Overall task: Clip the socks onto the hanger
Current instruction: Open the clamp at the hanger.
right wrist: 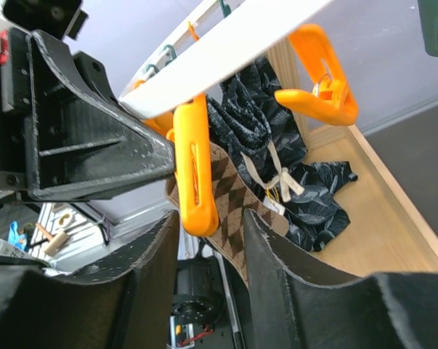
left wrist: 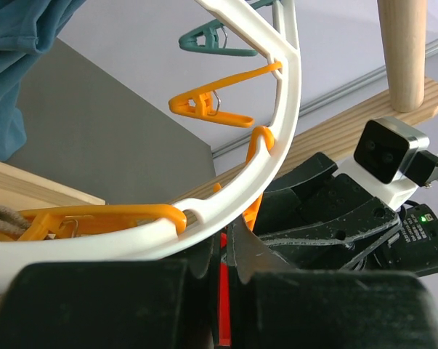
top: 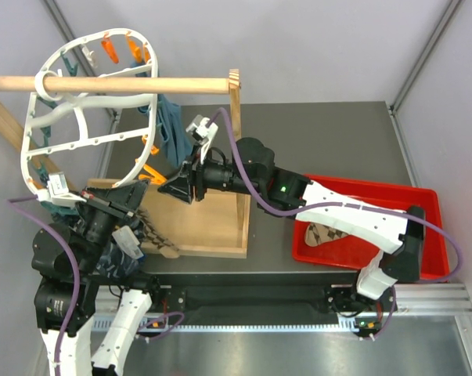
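Observation:
The white oval hanger (top: 30, 117) hangs tilted from a wooden rod, with orange and teal pegs round its rim. My left gripper (top: 130, 205) is shut by the hanger's lower rim (left wrist: 291, 94), and its jaws (left wrist: 224, 233) are pressed together under the white bar. A brown argyle sock (top: 153, 233) hangs below that rim. My right gripper (right wrist: 210, 218) is open, with an orange peg (right wrist: 193, 167) between its fingers and a gap on each side. A second sock (top: 323, 233) lies in the red tray.
The red tray (top: 369, 188) sits at the right, under my right arm. The wooden rod (top: 110, 82) and post stand on a wooden base board (top: 212, 223). A teal cloth (top: 171, 129) and dark patterned clothing (right wrist: 277, 145) hang behind the hanger.

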